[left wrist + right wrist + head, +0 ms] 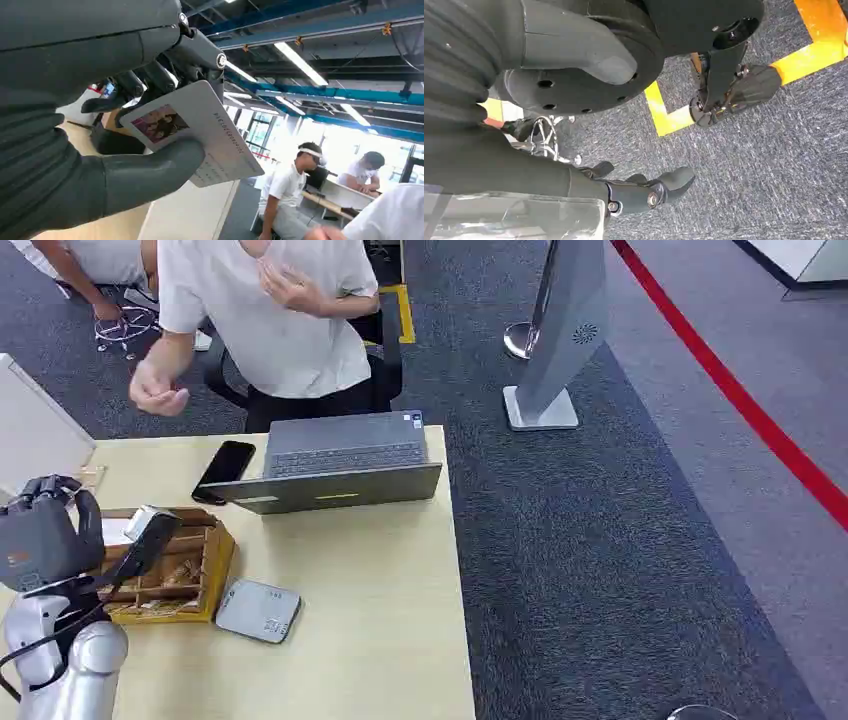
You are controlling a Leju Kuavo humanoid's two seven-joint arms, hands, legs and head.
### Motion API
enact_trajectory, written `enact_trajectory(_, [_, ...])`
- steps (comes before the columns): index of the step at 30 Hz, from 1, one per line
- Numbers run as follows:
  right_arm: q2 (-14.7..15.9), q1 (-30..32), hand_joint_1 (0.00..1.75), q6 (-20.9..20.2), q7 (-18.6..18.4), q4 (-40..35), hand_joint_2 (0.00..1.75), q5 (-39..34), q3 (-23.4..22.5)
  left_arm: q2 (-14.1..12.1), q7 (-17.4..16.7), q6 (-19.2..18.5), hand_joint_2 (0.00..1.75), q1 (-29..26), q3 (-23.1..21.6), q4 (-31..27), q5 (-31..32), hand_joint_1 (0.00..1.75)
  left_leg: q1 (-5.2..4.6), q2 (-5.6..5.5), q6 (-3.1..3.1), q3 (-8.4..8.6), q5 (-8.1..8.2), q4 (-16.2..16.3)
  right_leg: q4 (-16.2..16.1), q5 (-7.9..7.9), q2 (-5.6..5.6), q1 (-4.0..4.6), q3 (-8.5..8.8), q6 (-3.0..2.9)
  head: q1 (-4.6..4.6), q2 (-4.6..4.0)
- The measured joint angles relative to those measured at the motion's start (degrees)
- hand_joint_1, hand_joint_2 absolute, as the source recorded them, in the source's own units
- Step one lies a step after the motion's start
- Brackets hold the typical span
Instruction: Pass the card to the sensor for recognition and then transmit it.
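Note:
My left hand hovers over the table's left side, above a wooden box. It pinches a white card between thumb and fingers; the card carries a small photo and printed text. The sensor, a flat grey square pad, lies on the table just right of the box and of my left hand. My right hand hangs over grey carpet with its fingers loosely extended and nothing in them.
An open grey laptop and a black phone lie at the table's far side. A person in a white shirt sits behind the laptop. A grey kiosk stand rises from the carpet to the right of the table.

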State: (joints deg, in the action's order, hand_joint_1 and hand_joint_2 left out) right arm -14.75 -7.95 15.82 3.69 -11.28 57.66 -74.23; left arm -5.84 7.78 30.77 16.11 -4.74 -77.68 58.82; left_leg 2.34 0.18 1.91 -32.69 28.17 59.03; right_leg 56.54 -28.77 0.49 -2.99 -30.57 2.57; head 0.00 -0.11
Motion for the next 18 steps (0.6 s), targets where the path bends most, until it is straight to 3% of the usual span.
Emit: enact_trajectory(18, [0.0,0.0,0.00,0.0,0.0,0.0,1.75,0.0,0.1,0.0,-0.1,-0.7,1.75,0.0,0.0,0.5,0.5,1.75,0.00,0.00,0.00,0.00,0.00,0.0,0.0,0.00,0.00,0.00,0.00,0.00,0.00,0.00])
